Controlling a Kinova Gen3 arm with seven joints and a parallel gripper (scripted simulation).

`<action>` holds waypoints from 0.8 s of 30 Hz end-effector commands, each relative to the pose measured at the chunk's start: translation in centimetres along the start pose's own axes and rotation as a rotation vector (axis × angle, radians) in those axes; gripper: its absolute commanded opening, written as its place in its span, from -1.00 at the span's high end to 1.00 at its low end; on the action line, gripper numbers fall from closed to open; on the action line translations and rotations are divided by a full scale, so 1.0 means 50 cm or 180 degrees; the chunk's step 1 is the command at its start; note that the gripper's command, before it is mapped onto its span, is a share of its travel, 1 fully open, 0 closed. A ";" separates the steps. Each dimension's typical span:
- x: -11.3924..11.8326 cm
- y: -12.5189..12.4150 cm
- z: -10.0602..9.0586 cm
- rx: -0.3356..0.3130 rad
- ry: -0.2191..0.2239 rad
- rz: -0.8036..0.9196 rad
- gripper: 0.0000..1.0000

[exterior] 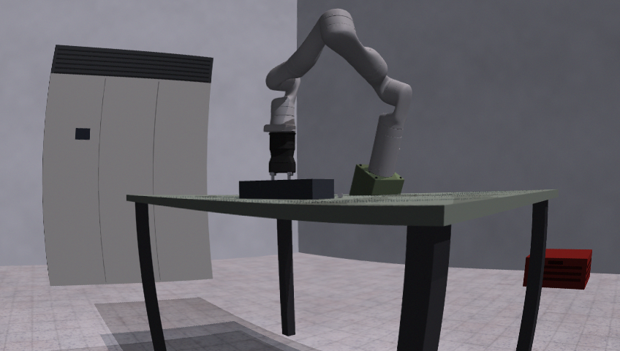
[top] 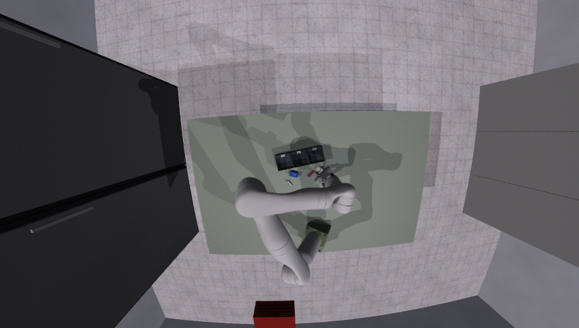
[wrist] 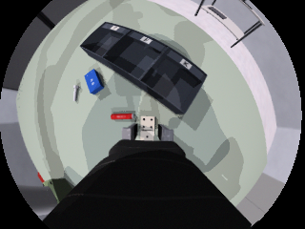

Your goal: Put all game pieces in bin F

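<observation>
A small cream game piece (top: 319, 168) (wrist: 148, 120) lies on the green table (top: 386, 203) (wrist: 210, 121) just in front of the right end of a black row of three bins (top: 299, 157) (exterior: 286, 188) (wrist: 143, 64). My gripper (top: 321, 172) (exterior: 281, 175) (wrist: 147, 130) is open and low over the table, its fingers standing on either side of the cream piece. A red piece (top: 311, 173) (wrist: 121, 116) lies just left of it. A blue block (top: 294, 173) (wrist: 94, 80) and a small grey metal part (top: 289, 182) (wrist: 76, 92) lie further left. The bin labels are too small to read.
The arm's green base (top: 317, 231) (exterior: 376, 182) stands at the table's near edge. The arm's elbow reaches over the left middle of the table. A red crate (top: 274, 313) (exterior: 558, 267) stands on the floor beyond the table.
</observation>
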State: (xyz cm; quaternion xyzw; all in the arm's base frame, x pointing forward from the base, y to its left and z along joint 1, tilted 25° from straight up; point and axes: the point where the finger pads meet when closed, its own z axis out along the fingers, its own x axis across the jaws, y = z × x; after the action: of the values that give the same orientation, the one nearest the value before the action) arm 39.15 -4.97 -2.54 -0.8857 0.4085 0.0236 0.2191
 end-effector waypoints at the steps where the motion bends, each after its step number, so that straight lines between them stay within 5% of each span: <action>1: -0.002 0.003 0.008 -0.0009 -0.0007 0.0003 -0.57; 14: -0.001 0.002 0.008 -0.0009 -0.0007 0.0003 -0.57; 15: -0.001 0.002 0.008 -0.0009 -0.0007 0.0003 0.02; 24: -0.001 0.002 0.008 -0.0009 -0.0007 0.0004 0.02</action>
State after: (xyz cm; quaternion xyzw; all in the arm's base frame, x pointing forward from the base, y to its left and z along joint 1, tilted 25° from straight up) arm 39.08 -4.79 -2.97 -0.8859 0.4085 0.0260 0.2182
